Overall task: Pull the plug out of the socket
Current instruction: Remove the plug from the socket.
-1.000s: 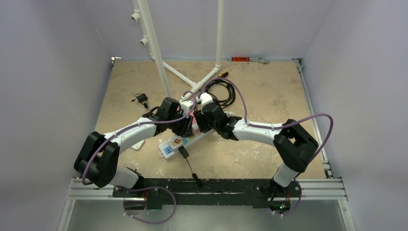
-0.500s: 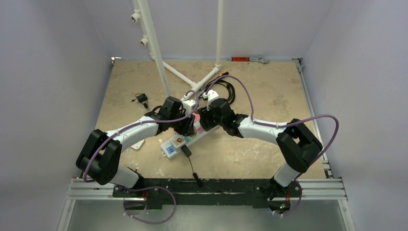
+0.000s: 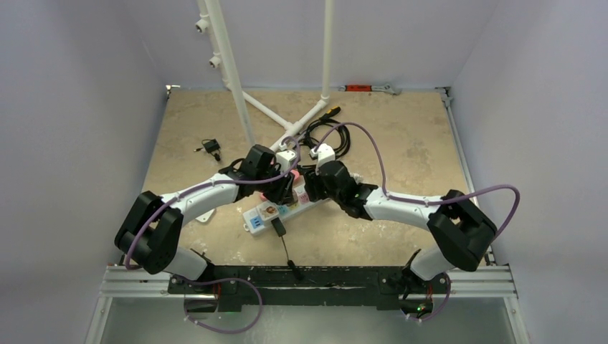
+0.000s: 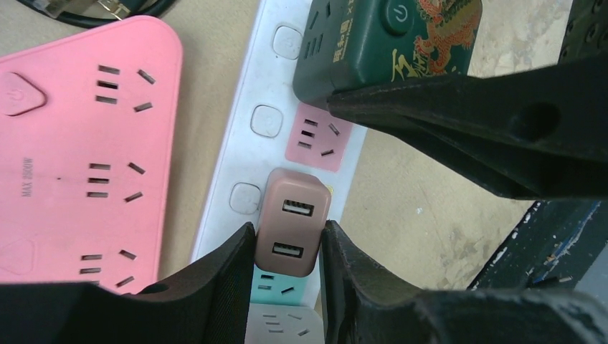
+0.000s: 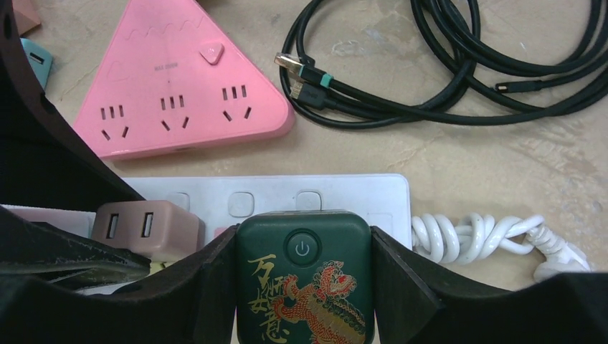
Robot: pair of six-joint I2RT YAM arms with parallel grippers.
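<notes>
The socket is a long white power strip (image 3: 267, 212) (image 4: 266, 93) (image 5: 287, 190) with coloured outlets. A pinkish-brown two-port USB plug (image 4: 292, 231) (image 5: 147, 229) stands on it, and my left gripper (image 4: 287, 266) (image 3: 284, 188) is shut on the plug's two sides. On the strip's far end sits a dark green cube adapter (image 5: 305, 283) (image 4: 391, 39) with a dragon print. My right gripper (image 5: 305, 290) (image 3: 311, 188) is shut on it, its fingers (image 4: 487, 129) pressing both flanks. Whether the plug's pins are still seated is hidden.
A pink triangular power strip (image 5: 179, 100) (image 4: 79, 158) lies just beyond the white one. Coiled black cables (image 5: 444, 64) (image 3: 331, 136) and a white twisted cord (image 5: 487, 240) lie to the right. A black plug (image 3: 276, 228) sits on the strip's near end. White pipe frame (image 3: 236, 79) stands behind.
My right arm swung its elbow to the right and kept its hold on the green adapter. The left gripper tightened slightly on the plug, and the strip shifted a little to the right.
</notes>
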